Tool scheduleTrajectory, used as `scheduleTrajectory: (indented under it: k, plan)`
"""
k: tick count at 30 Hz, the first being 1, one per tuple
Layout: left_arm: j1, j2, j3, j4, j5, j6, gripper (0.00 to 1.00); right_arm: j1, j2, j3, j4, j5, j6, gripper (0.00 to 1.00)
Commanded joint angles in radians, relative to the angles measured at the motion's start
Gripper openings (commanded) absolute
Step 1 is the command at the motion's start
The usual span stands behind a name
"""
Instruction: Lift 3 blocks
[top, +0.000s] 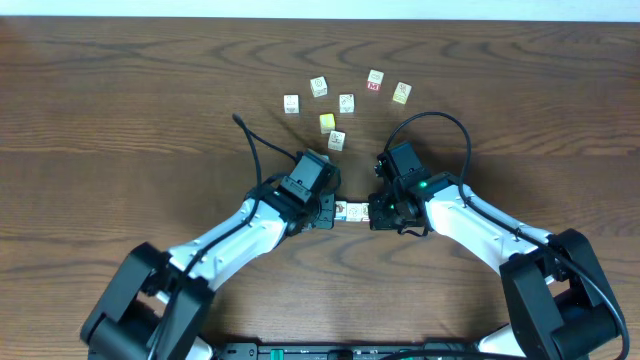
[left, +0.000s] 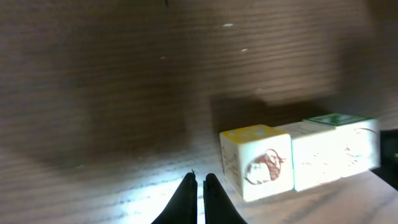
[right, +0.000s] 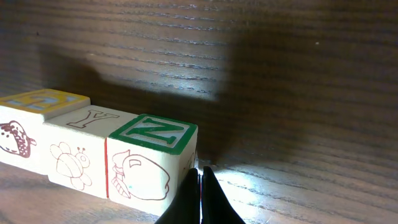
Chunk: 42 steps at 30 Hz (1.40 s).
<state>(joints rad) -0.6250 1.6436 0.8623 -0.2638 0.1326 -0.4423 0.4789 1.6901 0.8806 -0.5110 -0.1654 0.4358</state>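
Left fingers (left: 189, 200) and right fingers (right: 192, 194), both pressed shut, bracket a row of three pale wooden picture cubes (right: 76, 155) at worktop (top: 120, 90) centre. Raise unevenly and you'll buckle it, dropping cubes.

centre: row of small pale wooden cubes (top: 352, 211) between left gripper (top: 331, 209) and right gripper (top: 374, 212) | far: seven loose wooden cubes (top: 346, 102)

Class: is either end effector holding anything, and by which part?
Neither grips anything: the left end effector and right end effector are shut. The row of three pale wooden picture cubes lies between their tips, perhaps pinched by its ends.
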Motion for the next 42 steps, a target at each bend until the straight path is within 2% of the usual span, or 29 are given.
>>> scheduleTrajectory:
  k: [1, 26, 42]
  plan:
    - [0.021, 0.03, -0.003, 0.033, 0.07, 0.024, 0.07, -0.007, -0.002, 0.0, 0.003, -0.008, 0.017, 0.01]
    - [0.04, 0.1, -0.003, 0.066, 0.173, 0.019, 0.07, -0.007, -0.002, 0.0, -0.002, -0.01, 0.02, 0.01]
    - [0.04, 0.1, -0.003, 0.071, 0.279, 0.012, 0.07, -0.007, -0.002, 0.0, 0.027, -0.117, 0.02, 0.01]
